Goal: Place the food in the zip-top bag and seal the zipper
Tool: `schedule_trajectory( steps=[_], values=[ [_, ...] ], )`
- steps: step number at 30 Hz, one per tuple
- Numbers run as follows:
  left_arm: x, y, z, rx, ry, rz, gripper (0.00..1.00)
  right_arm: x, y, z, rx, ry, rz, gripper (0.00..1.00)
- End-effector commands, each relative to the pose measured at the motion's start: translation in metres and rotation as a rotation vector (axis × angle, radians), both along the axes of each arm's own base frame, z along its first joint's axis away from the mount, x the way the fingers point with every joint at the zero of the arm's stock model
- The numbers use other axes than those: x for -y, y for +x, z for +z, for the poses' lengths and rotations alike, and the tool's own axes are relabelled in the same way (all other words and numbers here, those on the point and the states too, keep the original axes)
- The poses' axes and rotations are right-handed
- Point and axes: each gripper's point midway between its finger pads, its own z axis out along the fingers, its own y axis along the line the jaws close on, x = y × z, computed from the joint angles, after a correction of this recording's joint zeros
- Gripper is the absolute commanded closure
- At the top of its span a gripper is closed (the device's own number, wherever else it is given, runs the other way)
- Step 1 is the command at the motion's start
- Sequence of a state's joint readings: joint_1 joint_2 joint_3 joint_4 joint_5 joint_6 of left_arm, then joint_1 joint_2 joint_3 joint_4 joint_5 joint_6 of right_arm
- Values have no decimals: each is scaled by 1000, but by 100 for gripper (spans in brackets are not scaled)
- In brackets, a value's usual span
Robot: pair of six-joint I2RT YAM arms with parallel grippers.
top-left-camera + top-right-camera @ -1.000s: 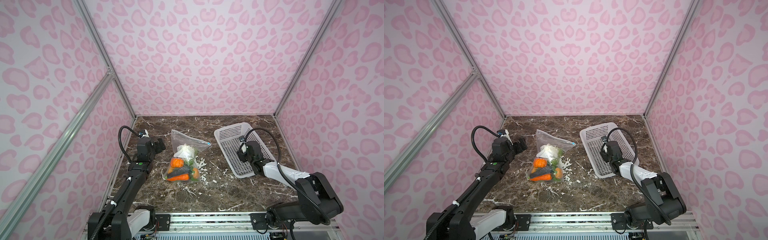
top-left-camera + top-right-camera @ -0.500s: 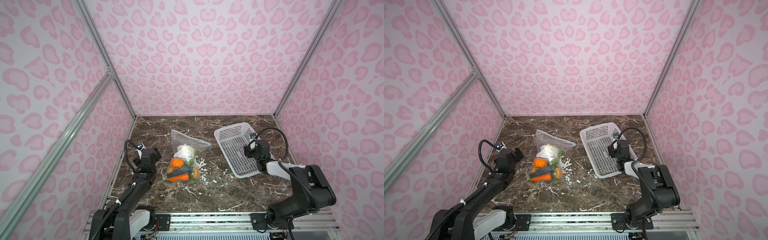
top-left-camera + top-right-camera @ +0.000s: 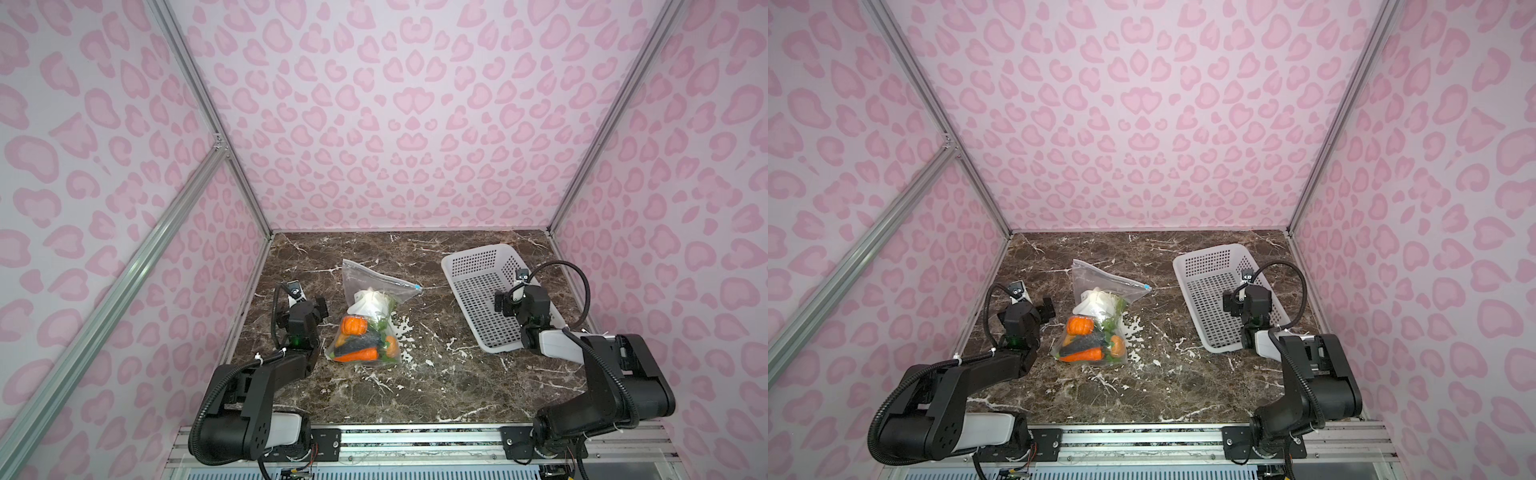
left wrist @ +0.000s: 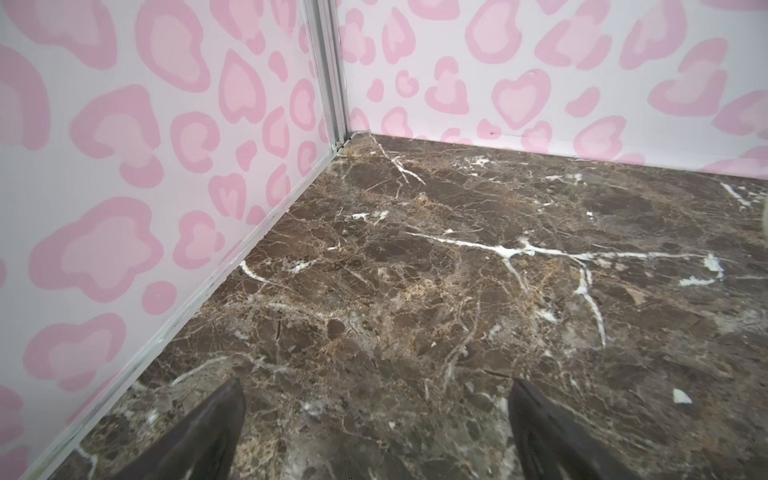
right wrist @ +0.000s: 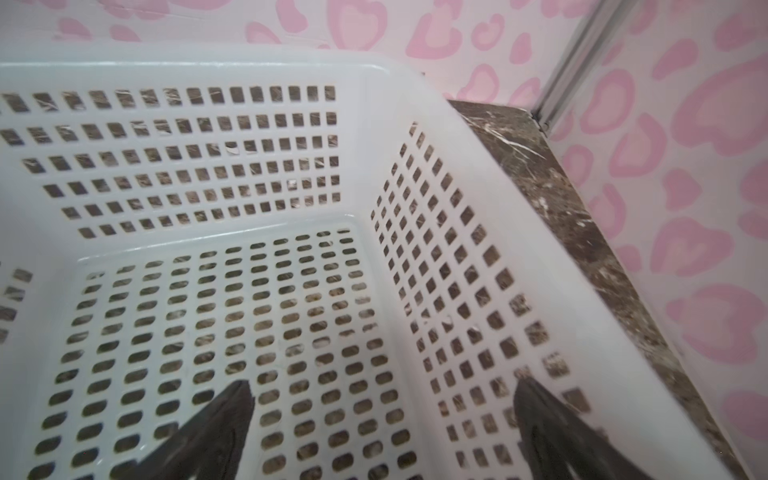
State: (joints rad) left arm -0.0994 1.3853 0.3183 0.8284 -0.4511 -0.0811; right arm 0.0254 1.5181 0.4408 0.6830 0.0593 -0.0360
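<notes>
Left of centre on the tabletop lies the clear, crinkly zip-top plastic bag (image 3: 376,291), its near end bulging with small toy vegetables (image 3: 365,332): a white-and-green cabbage (image 3: 370,301), an orange pumpkin (image 3: 354,325), a dark piece (image 3: 357,344) and a carrot (image 3: 359,355). Its thin pale zipper strip (image 3: 380,277) runs along the far edge, with a small blue slider tab (image 3: 417,286) at the right end; whether it is fully sealed I cannot tell. On the right, the white perforated plastic basket (image 3: 478,253) shows its bare floor. The left gripper (image 4: 376,388) hovers just left of the bag, jaws spread wide, holding nothing. The right gripper (image 5: 382,388) hangs over the basket, likewise spread and empty. Brown veined marble (image 3: 415,386) forms the surface, enclosed by pink heart-spotted walls (image 3: 395,124).
</notes>
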Motion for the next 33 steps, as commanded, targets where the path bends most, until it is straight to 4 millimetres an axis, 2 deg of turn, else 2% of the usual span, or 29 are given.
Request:
schedule_trajectory(
  steps=[1, 3, 7, 33],
  values=[
    [5, 15, 15, 66, -6, -57, 0, 6, 1, 19, 136, 37, -43, 1],
    [3, 21, 9, 52, -51, -99, 0, 8, 0, 19, 145, 35, -57, 1],
    [4, 20, 3, 53, -70, -130, 1, 11, -3, 17, 158, 34, -74, 1],
    [5, 20, 4, 58, -66, -131, 3, 11, -3, 17, 155, 33, -74, 1]
  ],
)
